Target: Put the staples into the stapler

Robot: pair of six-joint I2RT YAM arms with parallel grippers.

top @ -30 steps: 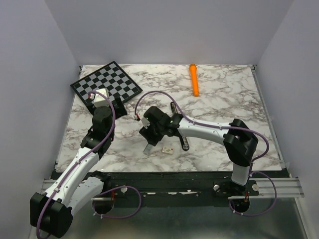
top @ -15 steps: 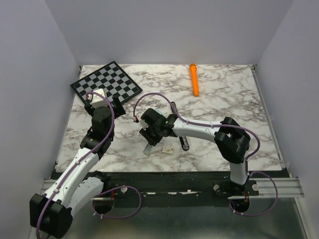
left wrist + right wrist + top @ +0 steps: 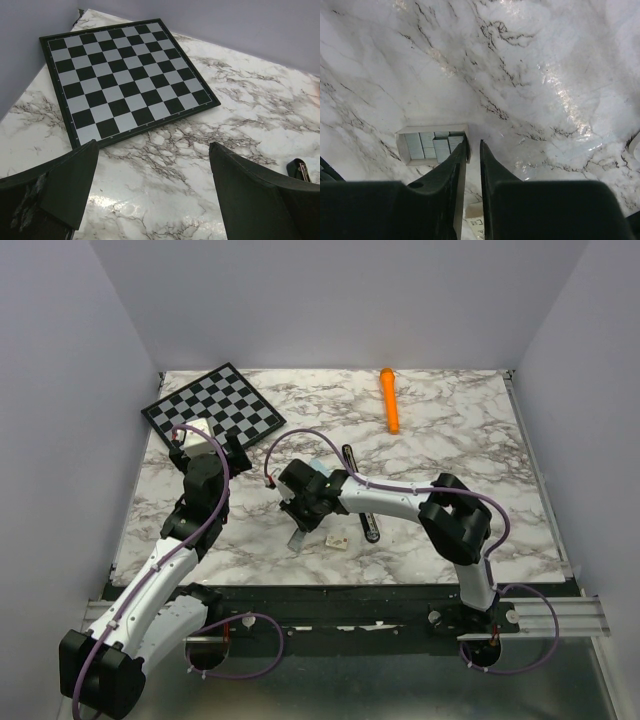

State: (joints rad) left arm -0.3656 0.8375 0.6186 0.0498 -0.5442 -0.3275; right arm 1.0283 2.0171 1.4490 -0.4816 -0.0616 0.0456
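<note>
Right fingers [image 3: 454, 172] narrower (stapler [image 3: 372, 530] half-hidden)

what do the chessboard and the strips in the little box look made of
Chessboard: probably matte printed board or plastic, flat, thin dark rim. Staples: likely metal, silvery-grey strips with a dull sheen. Their box: pale, perhaps cardboard.

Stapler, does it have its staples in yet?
Not yet. Done: nothing visible; the staples sit in their little tray. In hand: the right claw is nearly shut at the tray's edge; whether it grips anything is unclear. To do: lift the staples, carry them to the stapler, slide them in.
</note>
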